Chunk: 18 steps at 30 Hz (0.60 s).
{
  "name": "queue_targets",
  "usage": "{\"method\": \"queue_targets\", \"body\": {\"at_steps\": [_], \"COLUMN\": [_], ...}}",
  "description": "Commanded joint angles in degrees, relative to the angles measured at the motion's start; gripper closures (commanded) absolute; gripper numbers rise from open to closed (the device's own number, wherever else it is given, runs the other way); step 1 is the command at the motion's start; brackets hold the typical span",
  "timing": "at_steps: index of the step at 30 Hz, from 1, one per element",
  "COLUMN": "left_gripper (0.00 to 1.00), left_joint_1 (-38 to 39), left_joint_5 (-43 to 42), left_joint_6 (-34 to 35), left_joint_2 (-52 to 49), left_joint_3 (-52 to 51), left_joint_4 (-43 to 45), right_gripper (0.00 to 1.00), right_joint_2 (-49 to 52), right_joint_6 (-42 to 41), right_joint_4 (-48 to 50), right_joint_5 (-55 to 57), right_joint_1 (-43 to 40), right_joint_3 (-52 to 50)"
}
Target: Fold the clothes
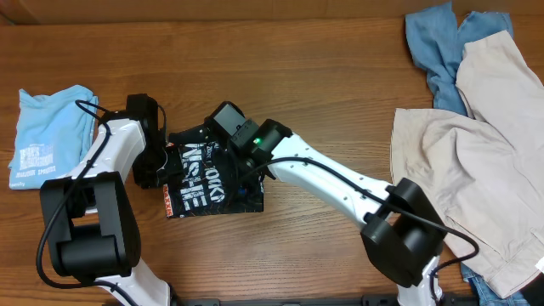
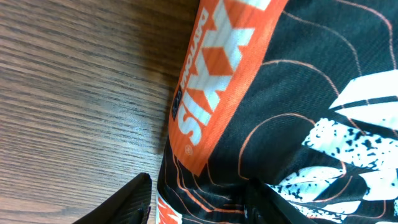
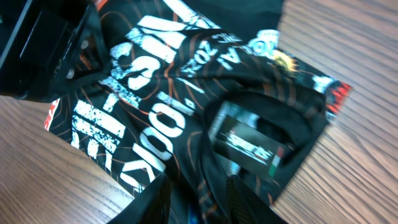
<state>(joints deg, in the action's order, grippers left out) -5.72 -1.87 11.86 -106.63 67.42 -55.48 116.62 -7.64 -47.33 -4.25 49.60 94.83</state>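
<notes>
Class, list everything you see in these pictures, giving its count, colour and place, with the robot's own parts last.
black garment: one, black with white lettering and orange lines, table centre
folded shirt: one, light blue, left edge
blue garment: one, blue, far right corner
beige clothes: seemingly two, beige, heaped at right
table: one, brown wood, beneath everything
left end effector: one, black, at the black garment's left edge
right end effector: one, black, above the black garment
</notes>
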Motion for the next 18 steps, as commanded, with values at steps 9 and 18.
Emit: {"method": "queue_targets", "body": {"at_steps": [9,18], "left_gripper": [0.48,0.48], "left_joint_1": [-0.1,-0.1], "left_joint_5": [0.8,0.8], "left_joint_6": [-0.7,-0.7], "left_joint_2": [-0.3,-0.3], "left_joint_3": [-0.6,-0.6], "left_joint_4": [-0.2,-0.4], "right_gripper": [0.68,0.96], "right_joint_2": [7.4,7.6], "right_joint_6": [3.2,2.5], "right_joint_4": [5.8,4.4], "right_joint_5": [-2.2,4.7], "right_joint_1": [0.2,-0.1], "right_joint_3": [0.0,0.0]}}
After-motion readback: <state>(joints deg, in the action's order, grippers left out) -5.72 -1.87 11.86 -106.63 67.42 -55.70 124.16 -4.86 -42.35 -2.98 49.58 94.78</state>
